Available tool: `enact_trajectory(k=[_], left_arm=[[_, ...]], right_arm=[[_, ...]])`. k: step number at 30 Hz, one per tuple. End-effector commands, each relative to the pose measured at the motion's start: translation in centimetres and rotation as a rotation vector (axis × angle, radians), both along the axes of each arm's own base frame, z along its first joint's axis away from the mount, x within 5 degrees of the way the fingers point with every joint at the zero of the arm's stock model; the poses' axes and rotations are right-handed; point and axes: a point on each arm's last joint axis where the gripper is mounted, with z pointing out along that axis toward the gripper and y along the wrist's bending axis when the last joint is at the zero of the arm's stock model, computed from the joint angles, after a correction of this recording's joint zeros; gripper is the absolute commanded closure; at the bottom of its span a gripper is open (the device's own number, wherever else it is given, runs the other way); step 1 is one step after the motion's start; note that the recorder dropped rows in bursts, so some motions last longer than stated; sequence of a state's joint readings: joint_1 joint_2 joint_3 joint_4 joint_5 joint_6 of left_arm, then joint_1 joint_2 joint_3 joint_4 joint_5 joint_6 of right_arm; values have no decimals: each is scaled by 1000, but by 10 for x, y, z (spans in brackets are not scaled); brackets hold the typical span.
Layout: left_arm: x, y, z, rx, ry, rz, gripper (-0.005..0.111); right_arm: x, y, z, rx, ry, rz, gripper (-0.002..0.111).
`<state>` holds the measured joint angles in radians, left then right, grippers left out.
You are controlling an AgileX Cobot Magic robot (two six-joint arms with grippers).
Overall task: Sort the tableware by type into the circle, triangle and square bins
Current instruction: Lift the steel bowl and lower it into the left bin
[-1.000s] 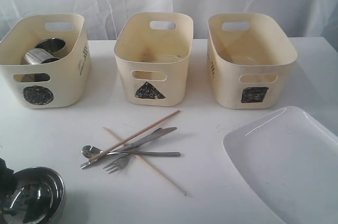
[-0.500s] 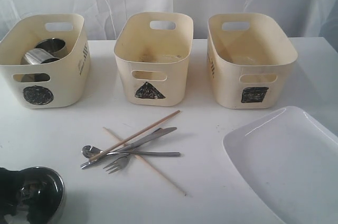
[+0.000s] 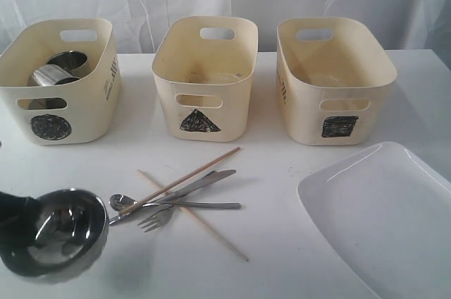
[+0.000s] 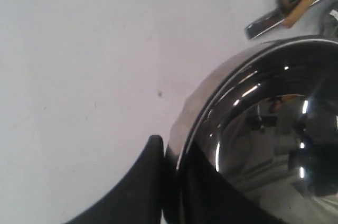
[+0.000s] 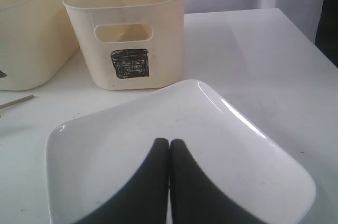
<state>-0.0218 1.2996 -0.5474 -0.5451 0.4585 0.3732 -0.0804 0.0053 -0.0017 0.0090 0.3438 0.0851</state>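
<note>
My left gripper [image 3: 29, 218] is shut on the rim of the shiny steel bowl [image 3: 62, 234], which is tilted at the front left of the table. In the left wrist view one finger [image 4: 149, 179] presses the outside of the bowl [image 4: 264, 129] and the other is inside. The fork [image 3: 158, 217], spoon [image 3: 118, 202], knife [image 3: 206, 182] and crossed chopsticks [image 3: 190, 172] lie just right of the bowl. My right gripper [image 5: 169, 145] is shut and empty above the large white plate [image 5: 132, 139]. Two steel mugs [image 3: 60, 68] sit in the circle bin [image 3: 77, 112].
The triangle bin [image 3: 236, 112] and the square bin [image 3: 303, 112] stand in a row with the circle bin along the back. The white plate [image 3: 380, 214] fills the front right corner. A white curtain hangs behind the table.
The left gripper has closed on the steel bowl's rim. The bowl has tipped up and moved right, towards the cutlery. The right gripper and the rest have not moved.
</note>
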Motion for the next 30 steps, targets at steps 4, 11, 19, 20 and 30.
enact_trajectory(k=[4,11,19,20,30], left_arm=[[24,-1,90,-30,-379,28,107],[85,24,165,109,-928,302,107],[212,23,93,304,-772,114,107],[222,23,88,327,-774,91,107],[279,25,81,354,-896,139,106]], right_arm=[[0,0,0,0,-7,0,108],[0,0,0,0,-7,0,108],[0,0,0,0,-7,0,108],[0,0,0,0,-7,0,108],[0,0,0,0,-7,0,108]])
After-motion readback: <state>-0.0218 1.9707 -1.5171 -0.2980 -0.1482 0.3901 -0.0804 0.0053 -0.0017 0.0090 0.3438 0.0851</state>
